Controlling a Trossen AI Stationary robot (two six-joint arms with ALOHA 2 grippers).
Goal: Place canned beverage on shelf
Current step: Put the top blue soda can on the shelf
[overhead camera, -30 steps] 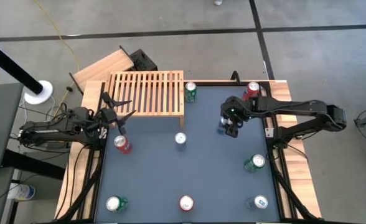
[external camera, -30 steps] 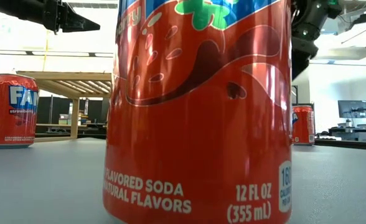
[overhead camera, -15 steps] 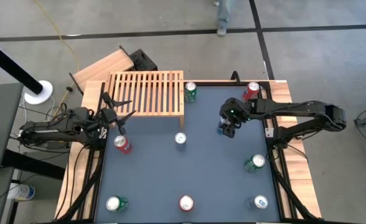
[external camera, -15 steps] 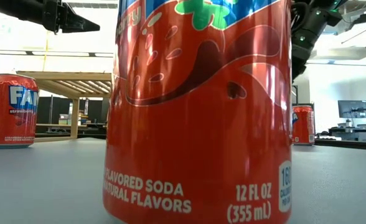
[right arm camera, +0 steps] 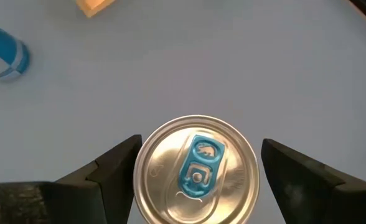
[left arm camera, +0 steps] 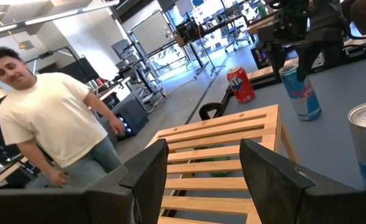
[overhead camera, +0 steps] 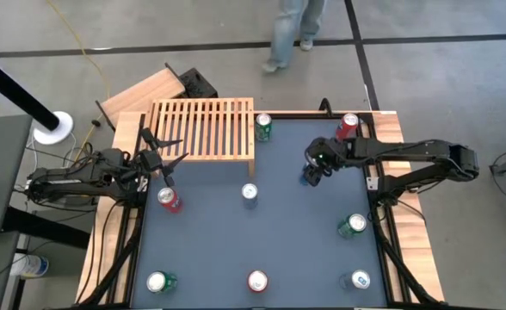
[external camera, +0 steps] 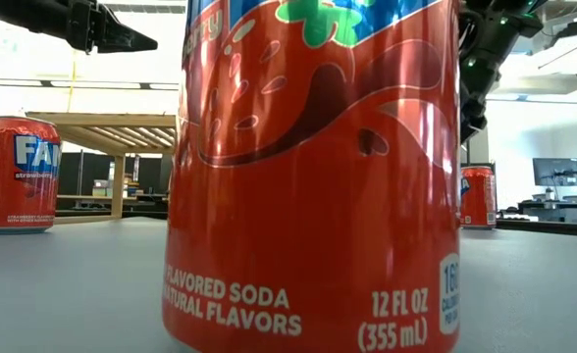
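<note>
A slim blue can (overhead camera: 307, 177) stands upright on the dark table, right of centre toward the far edge. My right gripper (overhead camera: 312, 170) hangs over it, slanting down and open. In the right wrist view its two fingers (right arm camera: 117, 171) flank the can's silver top (right arm camera: 197, 169) without touching it. The left wrist view shows the same blue can (left arm camera: 300, 92) under that gripper. The slatted wooden shelf (overhead camera: 203, 129) stands at the far left corner. My left gripper (left arm camera: 201, 180) waits open and level at the shelf's near left side (overhead camera: 160, 160).
More cans stand about the table: green (overhead camera: 263, 127) beside the shelf, red (overhead camera: 348, 125) at the far right, silver (overhead camera: 249, 192) in the middle, red (overhead camera: 169, 199) near my left gripper, and several along the near and right edges. A person (left arm camera: 52, 130) stands beyond the far edge.
My right gripper has rolled about its own pointing line while staying above the blue can. A person has walked into the high view beyond the table's far edge.
</note>
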